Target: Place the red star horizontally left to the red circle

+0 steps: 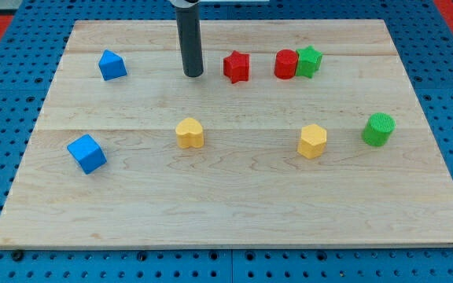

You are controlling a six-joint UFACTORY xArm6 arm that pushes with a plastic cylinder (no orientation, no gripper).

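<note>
The red star [237,67] lies near the view's top, just right of centre. The red circle [285,64] lies to its right at about the same height, with a small gap between them. A green star [309,60] touches the red circle's right side. My tip [193,75] is on the board to the left of the red star, apart from it by about one block's width. The rod rises straight up out of the view's top.
The wooden board [234,196] lies on a blue pegboard. A blue block [112,65] sits at top left, a blue cube [86,153] at left. A yellow heart [189,133], a yellow hexagon [312,141] and a green cylinder [378,129] lie mid-board.
</note>
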